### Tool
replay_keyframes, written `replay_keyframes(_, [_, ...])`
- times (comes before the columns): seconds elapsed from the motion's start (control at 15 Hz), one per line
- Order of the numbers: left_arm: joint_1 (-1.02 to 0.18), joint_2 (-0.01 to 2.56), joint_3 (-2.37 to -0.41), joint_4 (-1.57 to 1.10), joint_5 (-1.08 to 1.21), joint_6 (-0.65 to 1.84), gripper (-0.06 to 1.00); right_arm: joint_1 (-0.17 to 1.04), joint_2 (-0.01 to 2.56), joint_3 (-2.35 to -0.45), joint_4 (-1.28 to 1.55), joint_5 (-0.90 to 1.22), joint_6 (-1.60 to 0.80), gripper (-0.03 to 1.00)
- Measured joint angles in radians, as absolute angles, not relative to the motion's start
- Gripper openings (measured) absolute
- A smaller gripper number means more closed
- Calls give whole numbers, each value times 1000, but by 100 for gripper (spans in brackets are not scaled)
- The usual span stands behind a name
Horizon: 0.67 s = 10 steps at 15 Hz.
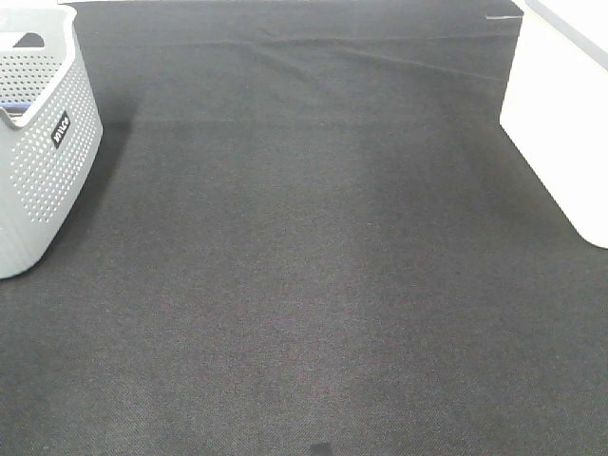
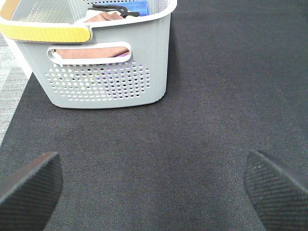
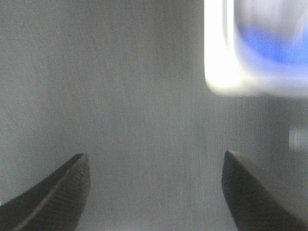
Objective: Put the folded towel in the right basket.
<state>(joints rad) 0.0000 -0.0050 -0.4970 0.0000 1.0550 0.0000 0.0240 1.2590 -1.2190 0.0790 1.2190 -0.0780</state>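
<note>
Exterior high view: grey basket cut off at the left edge, white basket cropped at right, dark surface between.

Left wrist view: left gripper jaws wide, empty; folded cloths inside the grey basket, orientation unclear.

Right wrist view: badly blurred; right gripper jaws wide, something blue inside the white basket.

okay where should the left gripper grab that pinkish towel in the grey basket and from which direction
Take the towel from above, through the basket's open top, pinching its upper fold. The side handle slot shows cloth but looks too narrow for the left gripper, whose jaws stand wide open. How the towel lies deeper inside is hidden.
</note>
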Motion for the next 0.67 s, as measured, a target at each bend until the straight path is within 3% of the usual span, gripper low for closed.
replay_keyframes(0.33, [0, -5, -497, 0, 1055, 0, 97, 24, 828, -721, 71, 1220, -55, 72])
replay_keyframes(0.67, [0, -5, -497, 0, 1055, 0, 97, 24, 404, -547, 70, 1148, -55, 72])
